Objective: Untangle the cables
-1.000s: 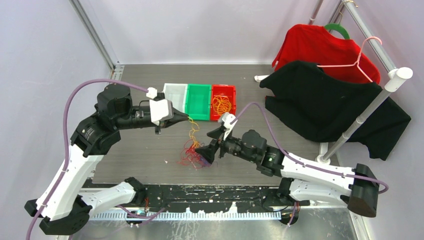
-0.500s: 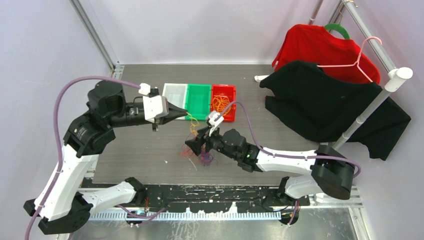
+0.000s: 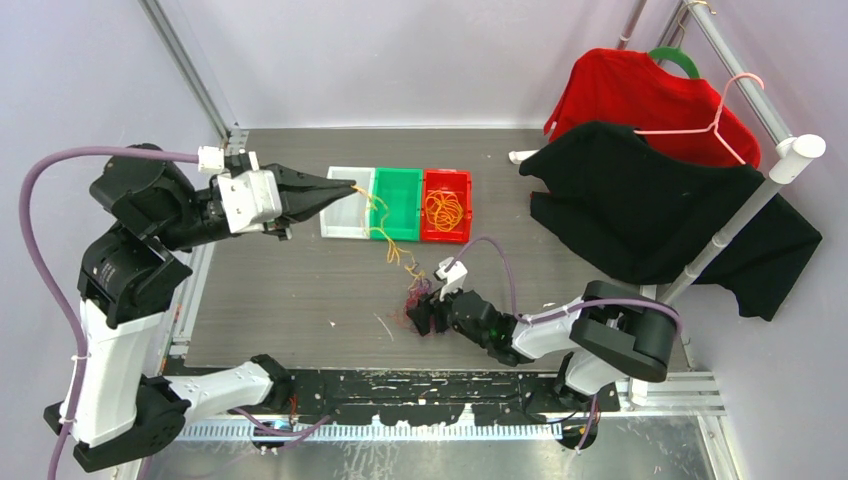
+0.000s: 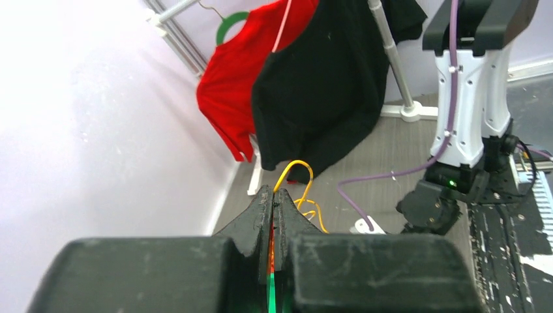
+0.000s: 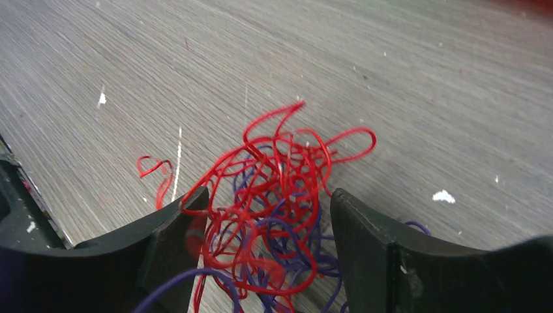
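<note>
Your left gripper (image 3: pixel 352 185), jaws pinched shut on the orange-yellow cable (image 3: pixel 385 235) trailing from their tips, has drawn back, while your right gripper (image 5: pixel 267 202) has dropped over the red and purple clump (image 5: pixel 287 169), now between its narrowing, part-open jaws (not yet clamped), so that cable is pulling free.

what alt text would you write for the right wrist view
A loose tangle of thin red and dark purple cables lies on a grey wood-grain table, framed by the two black fingers of the right claw, which stands open around it. A small red strand curls just left of the clump.
</note>
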Motion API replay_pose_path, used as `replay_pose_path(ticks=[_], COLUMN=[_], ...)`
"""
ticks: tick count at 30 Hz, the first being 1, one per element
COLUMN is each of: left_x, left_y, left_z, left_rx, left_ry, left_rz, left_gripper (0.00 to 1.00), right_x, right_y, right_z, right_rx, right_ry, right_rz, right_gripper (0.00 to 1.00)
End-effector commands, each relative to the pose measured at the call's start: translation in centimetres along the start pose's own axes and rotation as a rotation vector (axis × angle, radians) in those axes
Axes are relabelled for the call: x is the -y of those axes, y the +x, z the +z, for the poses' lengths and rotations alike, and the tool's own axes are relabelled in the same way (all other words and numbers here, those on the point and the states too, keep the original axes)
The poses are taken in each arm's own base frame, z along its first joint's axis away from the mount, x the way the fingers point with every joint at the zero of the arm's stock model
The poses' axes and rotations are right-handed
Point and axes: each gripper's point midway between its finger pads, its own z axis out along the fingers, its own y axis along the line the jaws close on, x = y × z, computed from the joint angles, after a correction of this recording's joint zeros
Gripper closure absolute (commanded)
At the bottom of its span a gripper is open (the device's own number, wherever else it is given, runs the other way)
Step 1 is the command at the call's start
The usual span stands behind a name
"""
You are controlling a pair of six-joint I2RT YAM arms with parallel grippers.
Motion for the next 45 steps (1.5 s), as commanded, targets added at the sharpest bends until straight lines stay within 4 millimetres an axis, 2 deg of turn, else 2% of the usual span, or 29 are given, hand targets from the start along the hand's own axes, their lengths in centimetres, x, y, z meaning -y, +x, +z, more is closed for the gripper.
replay_pose_path(ticks=[1, 4, 13, 16, 19, 20, 22, 28, 31, 32, 34, 38, 40, 45], left_x=[-1.9, -2.7, -9.6, -11.7, -13.1, -13.4, -13.9, -14.8, -15.8, -16.5, -17.3, -18.5, -18.8, -18.5], left_y=[-3.2, -3.2, -8.1, -10.0, -11.8, -12.6, -13.9, -17.8, -20.1, -20.4, -21.5, -25.0, -26.2, -27.6], left_z=[-0.3, -0.2, -1.6, -2.7, -3.7, -4.0, -4.4, -6.1, -7.8, -7.5, -8.1, -10.9, -11.6, -12.2], left_rx=[0.078, 0.074, 0.209, 0.253, 0.281, 0.294, 0.312, 0.377, 0.418, 0.422, 0.445, 0.518, 0.538, 0.575], left_ry=[-0.074, -0.103, -0.439, -0.558, -0.636, -0.653, -0.675, -0.738, -0.827, -0.850, -0.907, -1.073, -1.120, -1.185], left_rz=[0.071, 0.090, 0.259, 0.340, 0.406, 0.427, 0.462, 0.552, 0.603, 0.617, 0.661, 0.773, 0.817, 0.952], left_gripper=[1.00, 1.00, 1.00, 1.00, 1.00, 1.00, 1.00, 1.00, 1.00, 1.00, 1.00, 1.00, 1.00, 1.00], right_x=[-0.9, -1.1, -0.1, 0.1, 0.2, 0.3, 0.4, 0.4, 0.5, 0.5, 0.6, 0.9, 1.0, 1.2], right_y=[-1.4, -1.1, 1.2, 1.7, 2.2, 2.4, 2.7, 3.6, 4.0, 4.2, 4.4, 4.9, 5.1, 5.6], right_z=[0.1, 0.0, -0.2, -0.3, -0.3, -0.3, -0.3, -0.1, 0.0, 0.0, 0.1, 0.0, 0.0, 0.0], right_rx=[0.077, 0.060, 0.011, 0.006, -0.004, -0.008, -0.016, -0.028, -0.036, -0.039, -0.042, -0.047, -0.052, -0.059], right_ry=[-0.029, -0.038, -0.010, -0.010, -0.005, -0.004, -0.001, 0.001, 0.004, 0.005, 0.009, 0.020, 0.024, 0.040], right_rz=[0.075, 0.080, 0.092, 0.101, 0.115, 0.118, 0.127, 0.138, 0.138, 0.137, 0.137, 0.140, 0.139, 0.135], right_gripper=[0.26, 0.24, 0.24, 0.34, 0.50, 0.59, 0.70, 0.87, 0.96, 0.98, 0.99, 0.99, 0.99, 0.99])
